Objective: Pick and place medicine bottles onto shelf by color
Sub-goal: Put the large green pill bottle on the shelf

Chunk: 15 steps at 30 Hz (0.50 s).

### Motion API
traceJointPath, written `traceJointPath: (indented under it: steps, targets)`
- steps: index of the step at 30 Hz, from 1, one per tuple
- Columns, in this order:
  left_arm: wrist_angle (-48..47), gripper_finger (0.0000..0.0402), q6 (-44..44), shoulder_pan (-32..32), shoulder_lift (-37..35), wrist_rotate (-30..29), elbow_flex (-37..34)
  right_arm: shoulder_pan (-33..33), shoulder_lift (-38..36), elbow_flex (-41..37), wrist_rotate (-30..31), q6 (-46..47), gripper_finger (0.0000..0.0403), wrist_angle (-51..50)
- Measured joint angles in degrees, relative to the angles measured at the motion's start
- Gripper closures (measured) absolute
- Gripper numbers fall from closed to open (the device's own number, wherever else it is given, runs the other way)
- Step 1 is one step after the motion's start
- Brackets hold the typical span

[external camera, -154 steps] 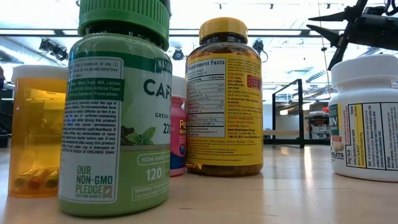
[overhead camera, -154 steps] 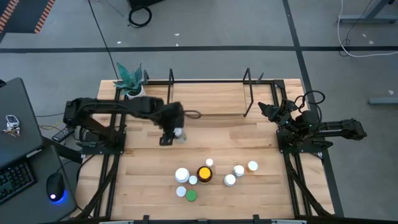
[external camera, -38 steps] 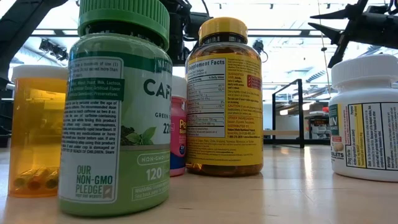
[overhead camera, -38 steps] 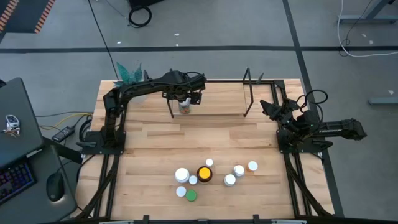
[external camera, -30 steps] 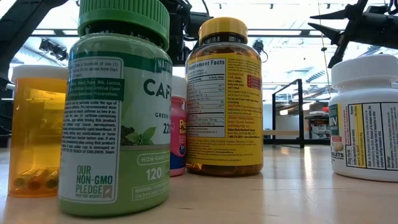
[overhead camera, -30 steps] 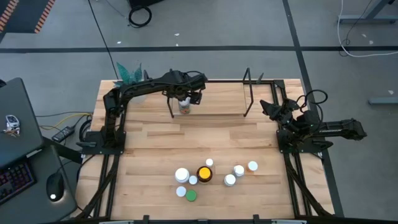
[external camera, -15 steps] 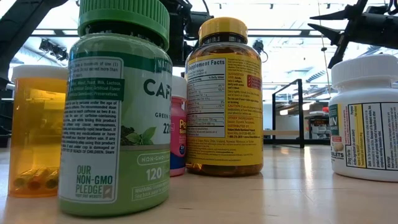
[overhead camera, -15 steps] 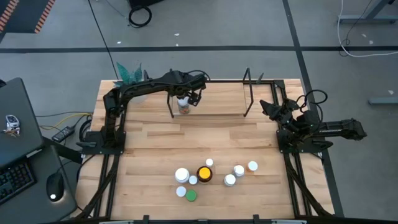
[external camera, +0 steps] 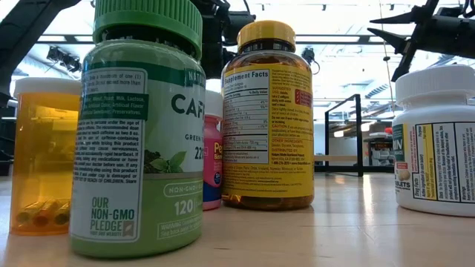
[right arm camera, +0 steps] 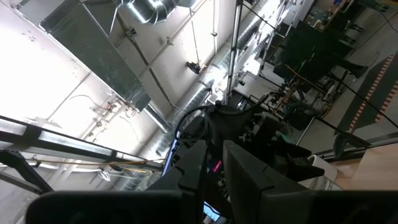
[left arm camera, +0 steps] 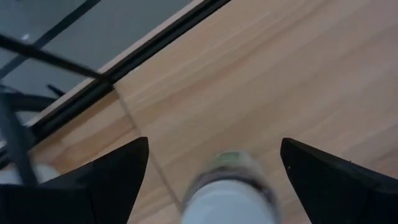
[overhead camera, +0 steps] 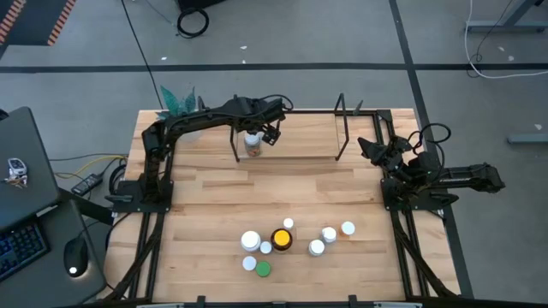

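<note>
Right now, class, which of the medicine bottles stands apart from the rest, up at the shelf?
The white-capped bottle between the left gripper's open fingers, at the shelf. The other bottles, including the green-capped one, cluster at the table's opposite edge.

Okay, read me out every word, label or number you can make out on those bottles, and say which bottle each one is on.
"OUR NON-GMO PLEDGE", "NON-GMO", "120", "CAF", "22", "GREEN": green-capped bottle.
"Supplement Facts": yellow-capped amber bottle; its fine print is too small to read.
"IN", "BLETS": white bottle, both cut off.
"P": pink bottle, mostly hidden.
Orange vial: no readable text.
</note>
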Motion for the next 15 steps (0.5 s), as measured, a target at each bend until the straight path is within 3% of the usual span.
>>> traceJointPath:
  steps: [7, 15]
  targets:
    - [2.1, 0.0029, 11.3, -2.3, 0.0, 0.0, 0.0, 0.0, 0.0, 0.0, 0.0, 0.0, 0.0342, 0.0]
    - [3.6, 0.0029, 30.9, -5.2, 0.9, -4.5, 0.1, 0.0, 0.0, 0.0, 0.1, -0.6, 0.0342, 0.0]
